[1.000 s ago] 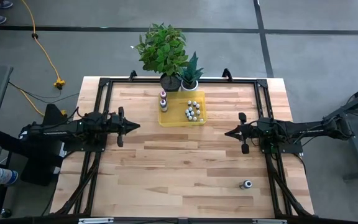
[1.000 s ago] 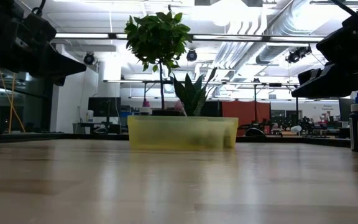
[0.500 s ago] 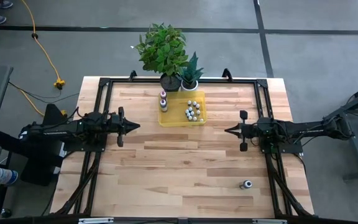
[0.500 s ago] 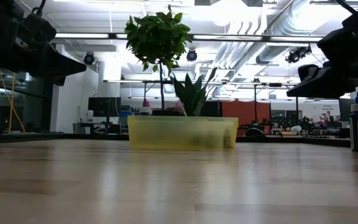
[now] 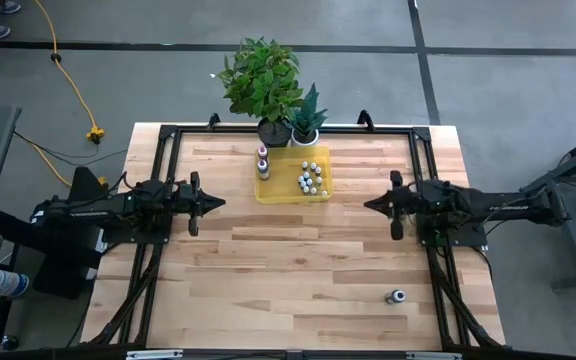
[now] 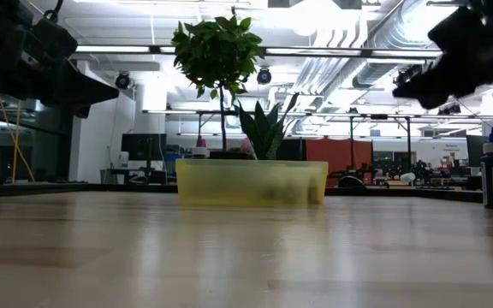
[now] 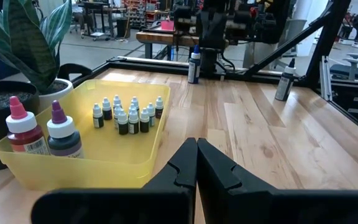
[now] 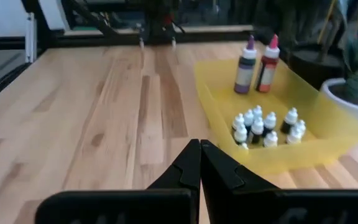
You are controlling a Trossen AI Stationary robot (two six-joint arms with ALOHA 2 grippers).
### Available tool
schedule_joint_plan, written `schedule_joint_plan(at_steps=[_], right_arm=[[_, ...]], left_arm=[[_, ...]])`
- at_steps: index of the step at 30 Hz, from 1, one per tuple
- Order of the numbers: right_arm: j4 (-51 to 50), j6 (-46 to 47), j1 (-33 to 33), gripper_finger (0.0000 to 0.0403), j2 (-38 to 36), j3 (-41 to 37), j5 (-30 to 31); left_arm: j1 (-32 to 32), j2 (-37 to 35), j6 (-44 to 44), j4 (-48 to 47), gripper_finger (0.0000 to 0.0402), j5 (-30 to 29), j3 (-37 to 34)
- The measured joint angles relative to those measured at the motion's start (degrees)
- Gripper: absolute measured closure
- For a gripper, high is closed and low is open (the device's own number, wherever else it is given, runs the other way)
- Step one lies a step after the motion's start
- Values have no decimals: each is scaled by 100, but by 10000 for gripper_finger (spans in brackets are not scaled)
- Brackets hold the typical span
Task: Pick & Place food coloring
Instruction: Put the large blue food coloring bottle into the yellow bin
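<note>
Several tiny food coloring bottles [image 5: 309,177] with whitish caps stand clustered in a flat yellow tray [image 5: 280,192] at the far middle of the table. Two larger bottles [image 5: 262,163], one purple [image 8: 246,73] and one red [image 8: 268,70], stand at the tray's left end. One more bottle [image 5: 397,296] stands alone on the wood near the right front. My left gripper [image 5: 218,202] hovers shut at the table's left. My right gripper [image 5: 368,206] hovers shut at the right. Both point at the table's middle and hold nothing.
Two potted plants [image 5: 263,85] stand just behind the tray at the far edge. A black frame [image 5: 168,135] runs along the table's sides. Bare wood lies between the grippers. In the left wrist view another bottle [image 7: 194,64] stands by the right arm's base.
My right gripper has risen above the table, staying shut with nothing in it. The bottles and the tray stand where they were.
</note>
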Motion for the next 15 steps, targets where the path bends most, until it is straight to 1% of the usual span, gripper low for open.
schedule_joint_plan(at_steps=[2, 5, 10, 15], right_arm=[[-522, 186, -75, 402, 61, 419, 7], [-862, 538, -194, 402, 232, 973, 16], [-1645, 559, -449, 402, 643, 1869, 14], [-3013, 573, -766, 402, 1152, 2797, 10]], left_arm=[[0, 0, -1, -1, 401, -1, 0], [0, 0, 0, 0, 401, -1, 0], [0, 0, 0, -2, 401, 0, 0], [0, 0, -2, -2, 401, 0, 0]])
